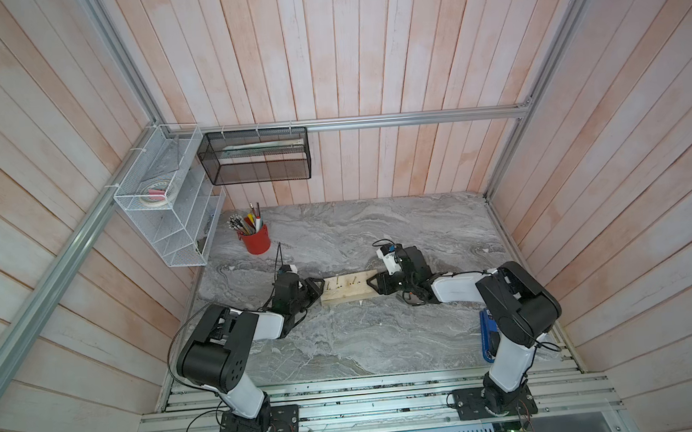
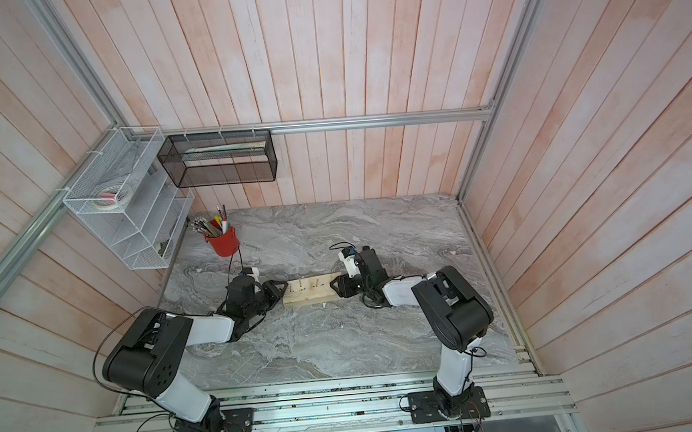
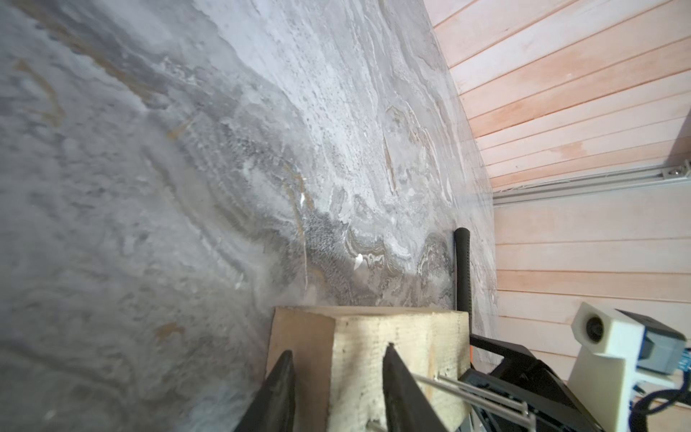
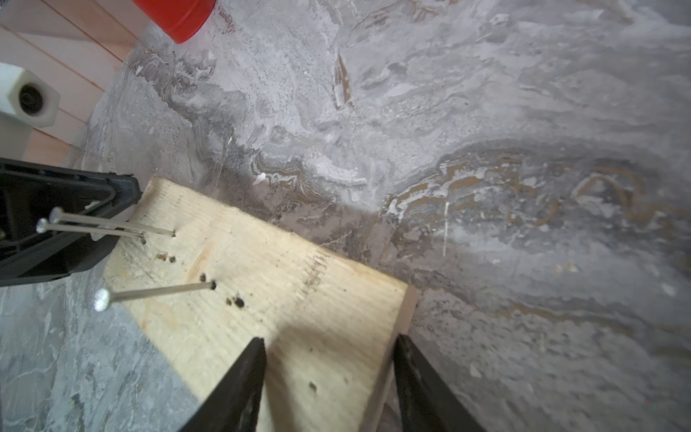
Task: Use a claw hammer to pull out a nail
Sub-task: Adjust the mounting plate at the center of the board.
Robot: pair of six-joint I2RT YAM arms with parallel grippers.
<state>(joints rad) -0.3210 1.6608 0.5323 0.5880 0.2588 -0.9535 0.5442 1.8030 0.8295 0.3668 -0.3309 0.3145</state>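
Left end effector (image 3: 338,349) grips the wood block (image 1: 347,288) at its 9 o'clock end; right end effector (image 4: 331,338), jaws apart, straddles its 3 o'clock corner. Claw hammer (image 3: 462,269) apparently lies beyond, unheld; a skewed pinch could twist the block.

The left arm (image 1: 236,345) and right arm (image 1: 509,305) pair glossy white link shells with bulky black joint housings; small round holes dot the left shoulder cover. Flat black base plates (image 1: 259,425) carry silver screws. Thin black cables (image 1: 170,350) loop beside the links. The left end effector (image 3: 336,359) and right end effector (image 4: 331,338) have matte black, wedge-shaped fingers (image 4: 239,385). A white camera housing (image 3: 598,336) with a dark round lens and grey-blue back sits at the wrist.
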